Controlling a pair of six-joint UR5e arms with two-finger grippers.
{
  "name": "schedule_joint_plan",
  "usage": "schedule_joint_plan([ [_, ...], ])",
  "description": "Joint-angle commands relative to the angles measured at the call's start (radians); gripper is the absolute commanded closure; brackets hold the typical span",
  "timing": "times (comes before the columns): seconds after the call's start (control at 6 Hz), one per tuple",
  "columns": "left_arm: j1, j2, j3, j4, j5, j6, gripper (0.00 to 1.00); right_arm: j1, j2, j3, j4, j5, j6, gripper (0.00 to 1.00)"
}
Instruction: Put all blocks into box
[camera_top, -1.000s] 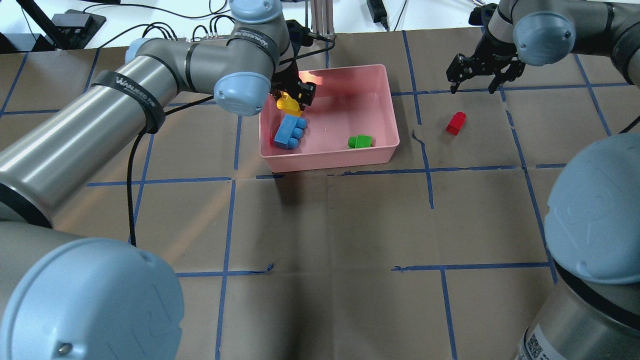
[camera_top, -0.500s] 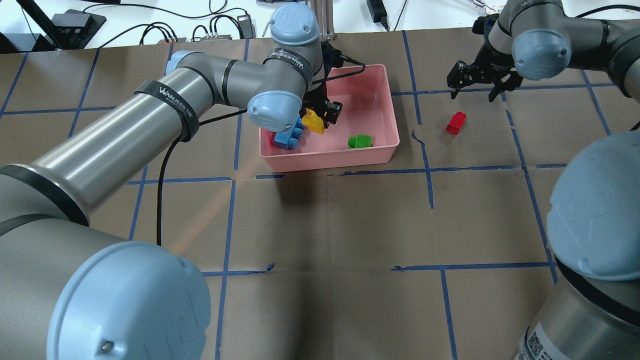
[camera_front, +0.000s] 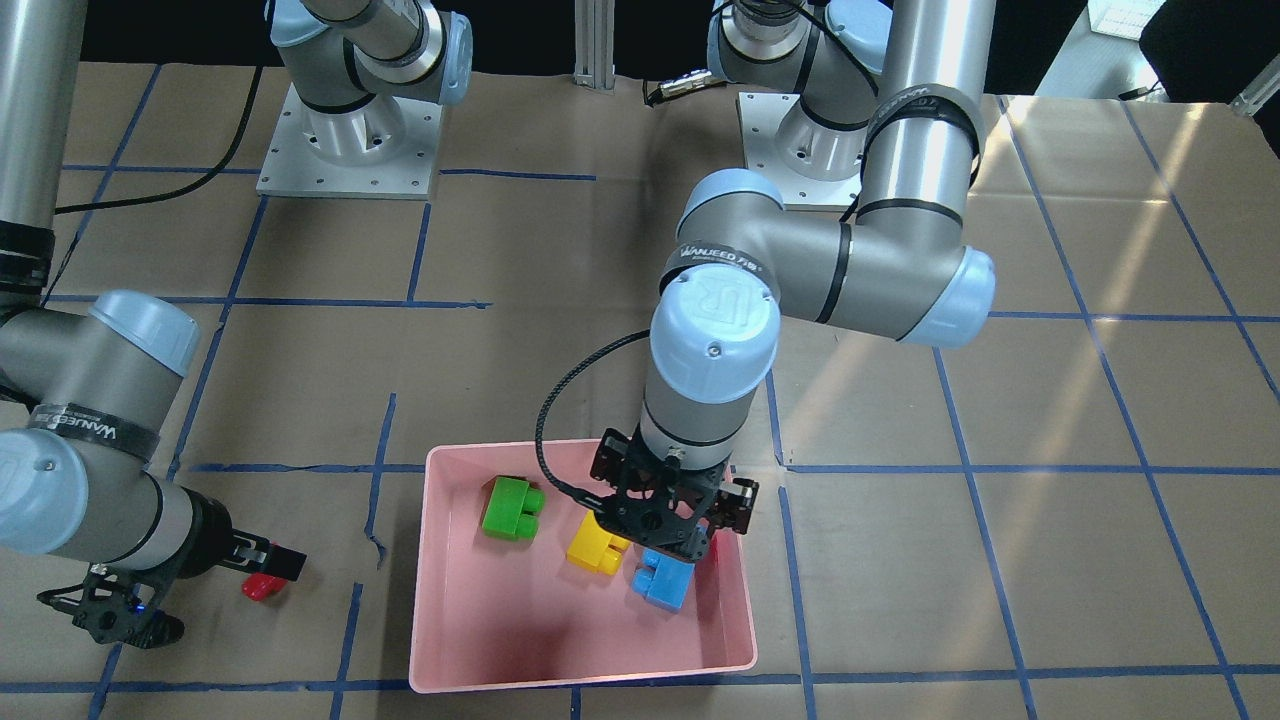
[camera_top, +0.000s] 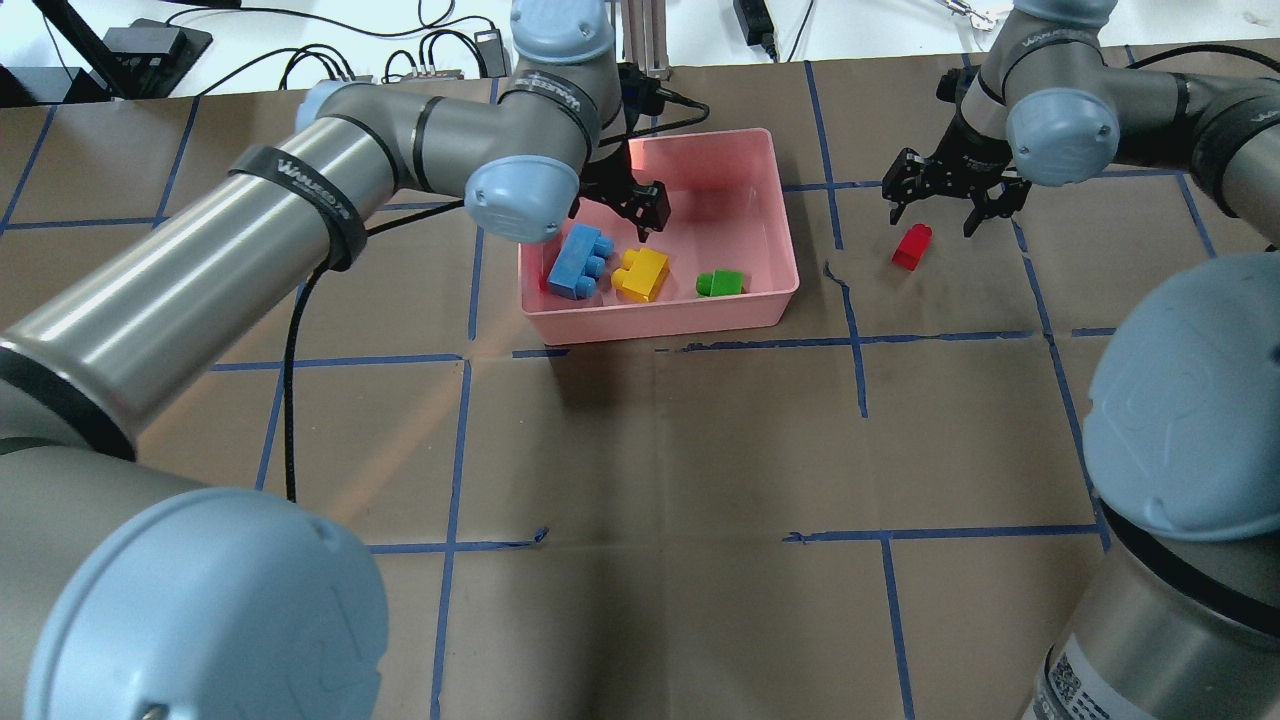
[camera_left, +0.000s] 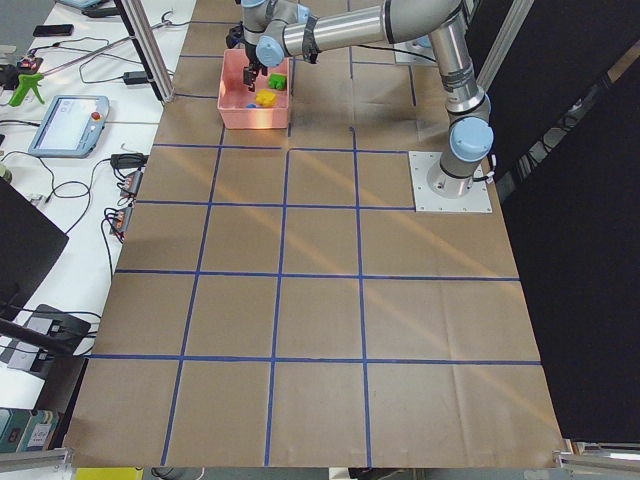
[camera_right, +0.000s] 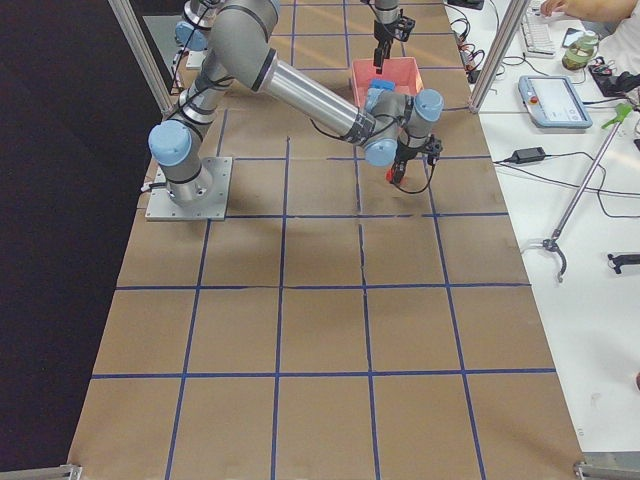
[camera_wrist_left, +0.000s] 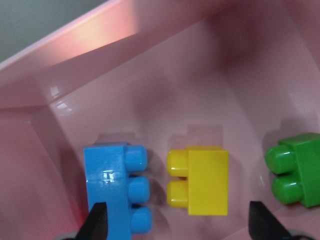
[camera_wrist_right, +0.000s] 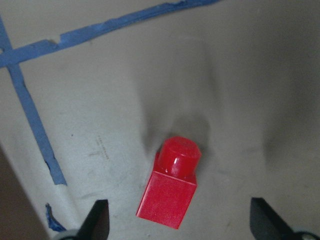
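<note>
— Which one is left out?

— The red block (camera_top: 911, 246). It lies on its side on the table, toward the far edge, between the right wall of the box (camera_top: 760, 300) and the table's right edge. The blue block (camera_top: 575, 262), yellow block (camera_top: 641, 274) and green block (camera_top: 720, 283) all lie on the box floor, in a row along its near wall.

— Which arm should take it?

— The right one, I'd say. The right gripper (camera_top: 933, 218) hangs just above it, spread wide and holding nothing. The left gripper (camera_wrist_left: 179, 226) is also wide and empty, but it is over the yellow block inside the box, well apart from the red one.

— How does the block sit against the claw?

— In the right wrist view it lies between the two fingertips, a touch nearer the left-hand one. Its long axis runs across the line joining them, slightly tilted, with the stud pointing toward the table's far edge. So the fingers face its two flat long sides.

— So a straight drop?

— Likely straight down, perhaps with a small twist to square up with that tilt
</note>
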Motion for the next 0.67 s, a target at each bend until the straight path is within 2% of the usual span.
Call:
schedule_joint_plan([
  [0.0, 0.034, 0.150, -0.024, -0.180, 0.001, -0.007, 0.01, 0.001, 0.018, 0.052, -0.082, -0.001, 0.043, 0.01],
  [0.17, 0.034, 0.215, -0.028, -0.201, 0.001, -0.010, 0.01, 0.001, 0.018, 0.051, -0.099, -0.002, 0.040, 0.31],
  [0.33, 0.041, 0.279, -0.054, -0.251, 0.005, -0.017, 0.01, 0.001, 0.015, 0.046, -0.097, -0.004, 0.034, 0.54],
  [0.5, 0.065, 0.340, -0.112, -0.264, 0.008, -0.021, 0.01, 0.001, 0.012, 0.045, -0.095, -0.004, 0.033, 0.65],
])
